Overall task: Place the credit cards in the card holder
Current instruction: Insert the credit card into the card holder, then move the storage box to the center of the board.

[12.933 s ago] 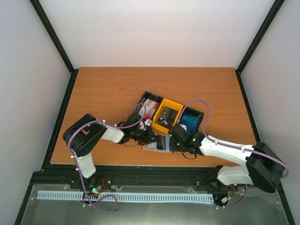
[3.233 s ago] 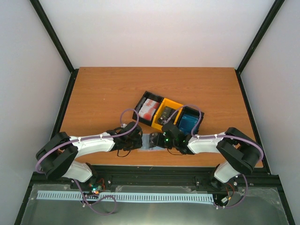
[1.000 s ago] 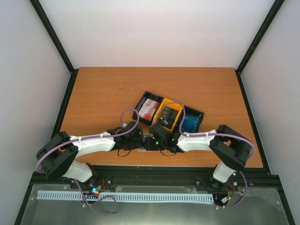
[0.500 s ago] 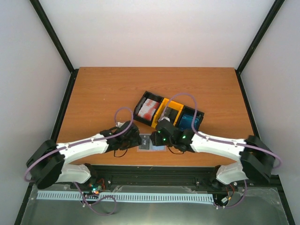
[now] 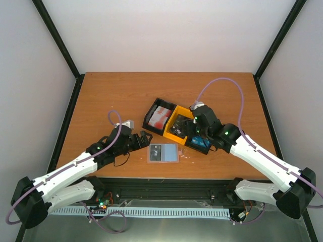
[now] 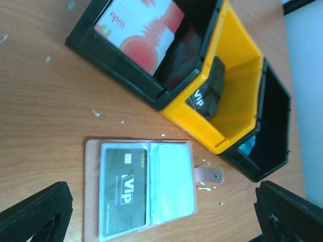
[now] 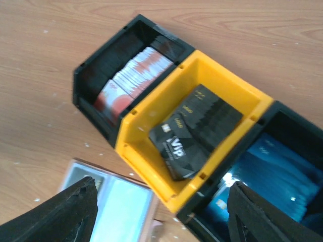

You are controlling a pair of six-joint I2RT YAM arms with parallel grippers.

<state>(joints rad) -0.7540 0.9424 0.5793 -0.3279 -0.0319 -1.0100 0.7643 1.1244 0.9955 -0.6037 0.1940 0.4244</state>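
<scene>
1. Wide open is the left pincer [image 6: 161, 204]; it holds nothing and touches nothing, and its fingers [image 6: 38, 214] stand far apart over the table [image 5: 101, 101], near the left side of the card holder [image 6: 144, 194]
2. The right pincer [image 7: 161, 206] is partly open and empty; it hangs above the three bins
3. The card holder lies open and flat on the table, in front of the bins, and one dark card [image 6: 123, 189] sits in its left pocket
4. The red-and-white cards [image 6: 141, 25] are in the black bin [image 6: 116, 65], the dark cards [image 7: 197, 131] in the yellow bin [image 6: 242, 96], the blue cards [image 7: 272, 171] in the other black bin [image 6: 275, 126]
</scene>
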